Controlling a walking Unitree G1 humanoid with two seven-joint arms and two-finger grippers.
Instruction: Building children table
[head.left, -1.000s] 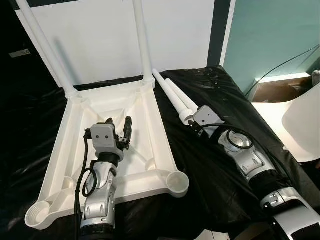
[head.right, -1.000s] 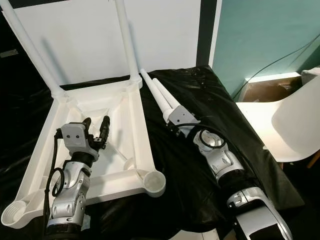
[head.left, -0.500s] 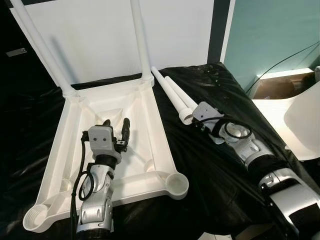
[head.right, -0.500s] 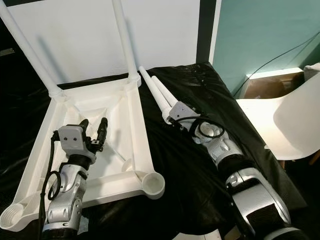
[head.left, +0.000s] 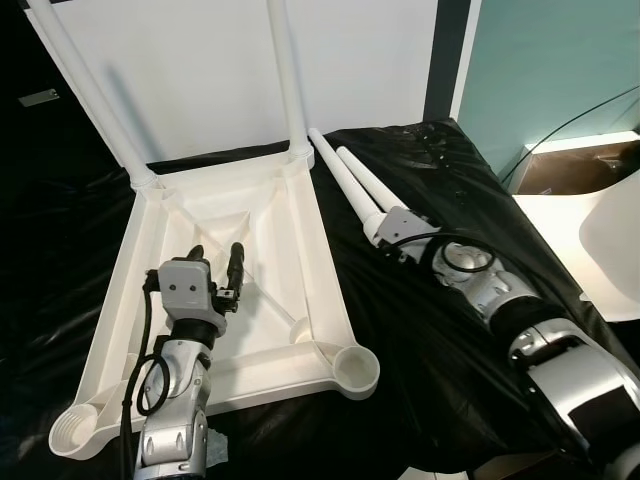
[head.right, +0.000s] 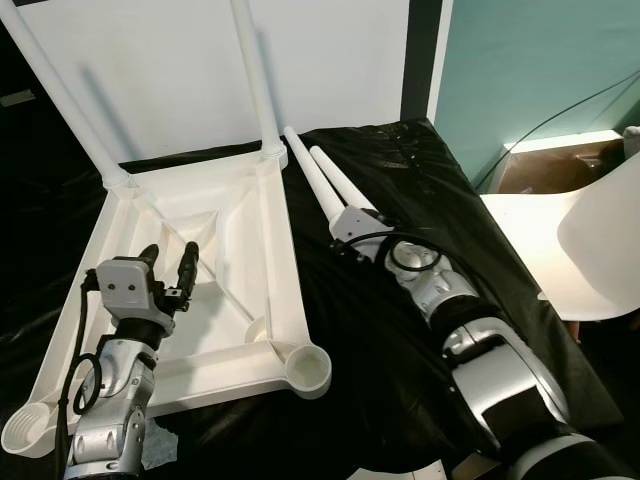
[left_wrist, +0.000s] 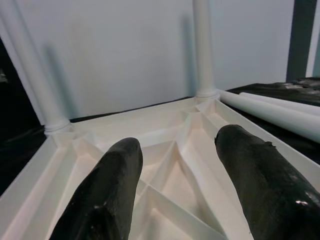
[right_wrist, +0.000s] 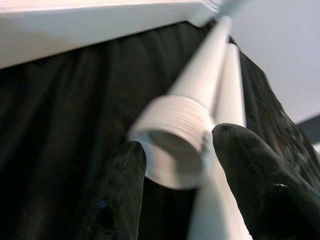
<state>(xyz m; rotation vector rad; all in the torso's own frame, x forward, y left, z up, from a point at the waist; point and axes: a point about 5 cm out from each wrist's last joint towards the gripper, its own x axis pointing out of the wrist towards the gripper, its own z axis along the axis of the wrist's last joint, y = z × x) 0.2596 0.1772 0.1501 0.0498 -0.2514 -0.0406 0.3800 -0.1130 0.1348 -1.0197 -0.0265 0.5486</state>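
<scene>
The white table top (head.left: 300, 260) lies upside down on the black cloth (head.left: 440, 330), two legs already standing in its far corners. Two loose legs (head.left: 350, 180) lie just beside it; the right gripper (right_wrist: 175, 165) has its fingers apart around one's threaded end. The left gripper (head.left: 225, 262), fingers apart, hovers over the underside.

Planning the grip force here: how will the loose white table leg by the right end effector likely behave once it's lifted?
The loose table leg looks like a rigid hollow plastic tube, so probably stiff and light. Being round and smooth, it may roll on the black cover or slip between the right end effector fingers. Held at its threaded end, the far end may droop.
</scene>
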